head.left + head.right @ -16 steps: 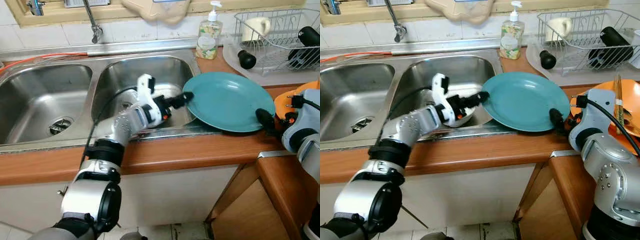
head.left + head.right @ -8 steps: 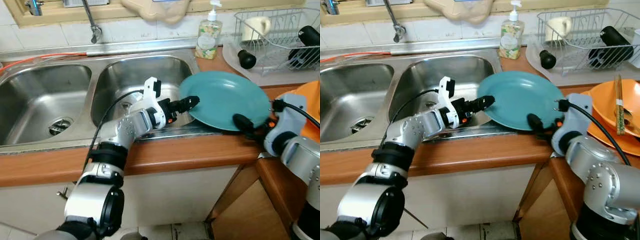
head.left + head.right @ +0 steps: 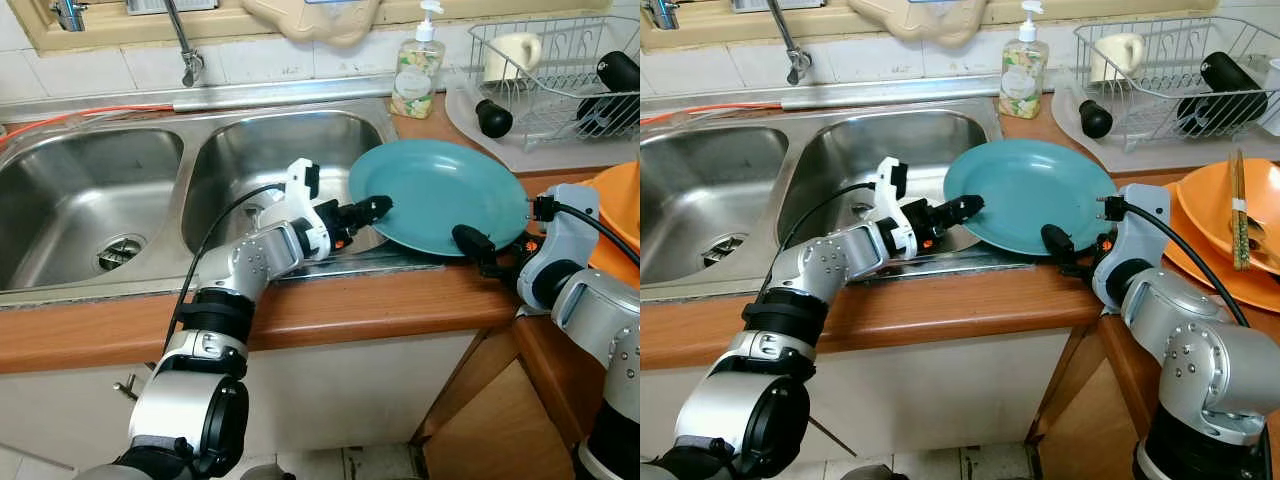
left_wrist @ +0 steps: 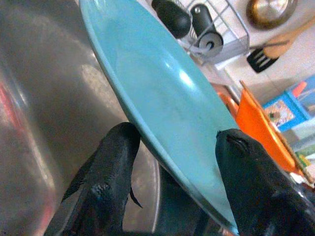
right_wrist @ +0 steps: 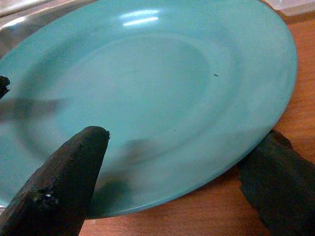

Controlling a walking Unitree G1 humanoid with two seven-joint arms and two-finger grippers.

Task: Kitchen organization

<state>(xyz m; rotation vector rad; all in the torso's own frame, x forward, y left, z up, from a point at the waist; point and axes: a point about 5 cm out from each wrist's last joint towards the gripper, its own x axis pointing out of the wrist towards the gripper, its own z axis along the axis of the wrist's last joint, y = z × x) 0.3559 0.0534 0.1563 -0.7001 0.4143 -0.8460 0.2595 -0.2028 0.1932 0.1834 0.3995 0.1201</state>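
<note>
Over the sink's rim, both tools (image 3: pixel 375 207) (image 3: pixel 470 239) straddle, unclamped, the teal plate's (image 3: pixel 440 195) opposite edges

Your two head cams look fwd & down from above the counter (image 3: pixel 400 300), a wide shot w/ the double sink (image 3: pixel 200 170) and dish rack (image 3: pixel 1160 70) in both. Each wrist cam sits v. close, looking along its own fingers at the teal plate (image 4: pixel 167 108). All four views share that plate.
</note>
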